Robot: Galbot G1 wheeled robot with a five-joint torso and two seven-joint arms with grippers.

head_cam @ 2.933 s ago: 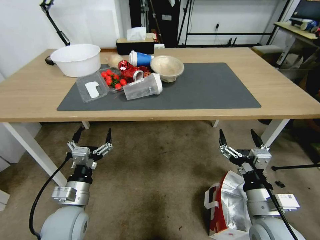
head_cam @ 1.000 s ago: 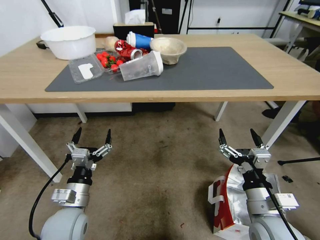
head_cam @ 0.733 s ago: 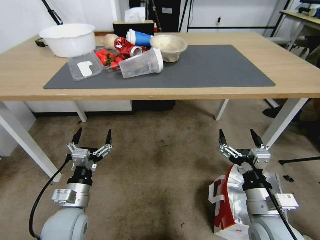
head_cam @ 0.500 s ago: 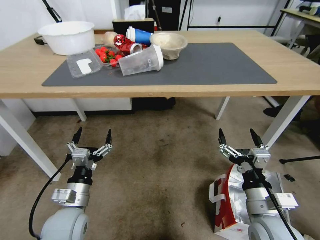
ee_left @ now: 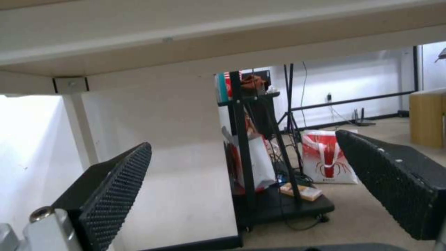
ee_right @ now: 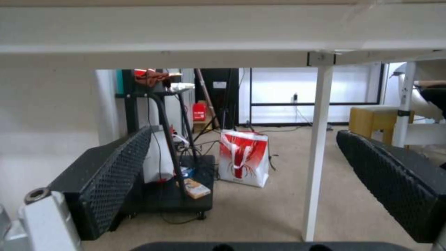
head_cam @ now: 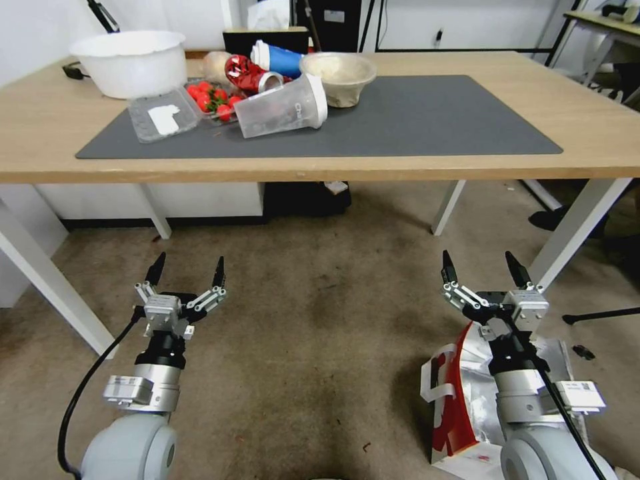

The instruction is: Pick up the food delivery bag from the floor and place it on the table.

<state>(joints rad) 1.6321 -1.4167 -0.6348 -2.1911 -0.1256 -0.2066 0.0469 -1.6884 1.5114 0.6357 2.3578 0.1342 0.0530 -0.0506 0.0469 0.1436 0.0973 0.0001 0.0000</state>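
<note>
Right hand (head_cam: 484, 269) wide open, empty, above food delivery bag (head_cam: 460, 400) on floor (head_cam: 320, 347); left hand (head_cam: 187, 270) open, idle

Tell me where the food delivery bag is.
In the head view, the food delivery bag sits on the floor at the robot's right, under the right gripper, short of the table.

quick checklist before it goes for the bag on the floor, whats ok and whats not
1. Right gripper open: ok.
2. Left gripper open, held low in front of the robot: ok.
3. Food delivery bag on the floor, under the right arm: ok.
4. White strap handle within reach: cannot tell.
5. Free room on the table, right half of the mat bare: ok.
</note>
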